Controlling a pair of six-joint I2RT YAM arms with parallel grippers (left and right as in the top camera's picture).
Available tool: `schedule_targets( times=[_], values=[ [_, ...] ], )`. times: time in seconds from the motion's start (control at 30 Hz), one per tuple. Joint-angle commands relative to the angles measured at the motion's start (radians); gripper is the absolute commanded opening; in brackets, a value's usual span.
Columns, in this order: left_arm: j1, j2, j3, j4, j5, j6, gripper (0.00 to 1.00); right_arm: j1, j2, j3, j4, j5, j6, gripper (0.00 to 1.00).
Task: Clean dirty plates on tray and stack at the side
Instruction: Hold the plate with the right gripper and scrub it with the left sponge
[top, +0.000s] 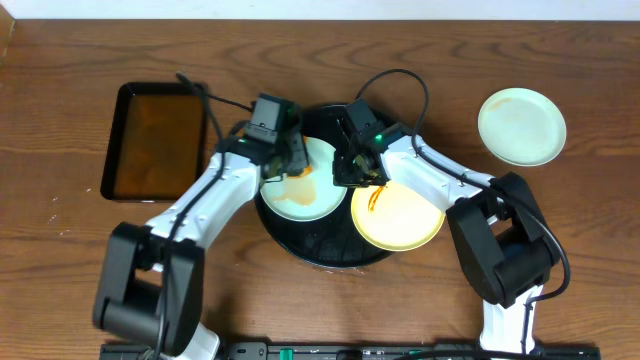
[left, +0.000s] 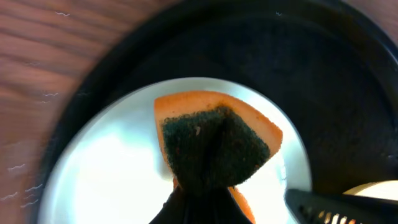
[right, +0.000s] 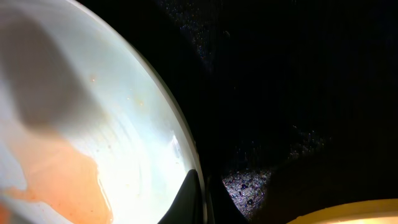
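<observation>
On the round black tray (top: 322, 250) lie two dirty plates. The mint-green plate (top: 318, 192) is on the left with an orange smear, and the yellow plate (top: 400, 218) is on the right. My left gripper (top: 288, 160) is shut on an orange sponge (left: 214, 146), which it holds over the mint-green plate (left: 106, 180). My right gripper (right: 202, 196) is shut on that plate's right rim (right: 180, 146), one finger above it and one below. A third pale green plate (top: 521, 126) sits on the table at the far right.
A rectangular black tray (top: 155, 140) with brownish liquid stands on the table to the left of the round tray. Both arms reach over the round tray's far half. Bare wood table lies around the plate on the right.
</observation>
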Motion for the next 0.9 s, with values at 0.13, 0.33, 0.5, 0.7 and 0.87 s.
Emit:
schedule_targets(
  times=[0.13,0.33,0.5,0.7,0.87],
  values=[
    [-0.044,0.149,-0.012,0.056,0.037,-0.052,0.08,0.001,0.005,0.001,-0.012,0.055,0.013,0.01],
    [-0.011,0.17,-0.011,-0.026,-0.23,0.0,0.08,0.001,0.005,0.001,-0.015,0.055,0.013,0.01],
    [0.05,0.164,-0.011,-0.1,-0.322,0.101,0.07,0.001,0.005,0.001,-0.019,0.055,0.013,0.01],
    [0.086,0.101,-0.003,-0.151,-0.349,0.101,0.08,0.001,0.005,0.001,-0.021,0.07,0.013,0.01],
    [0.068,0.008,-0.004,-0.171,-0.31,0.1,0.07,0.001,0.005,0.001,-0.021,0.07,0.013,0.01]
  ],
)
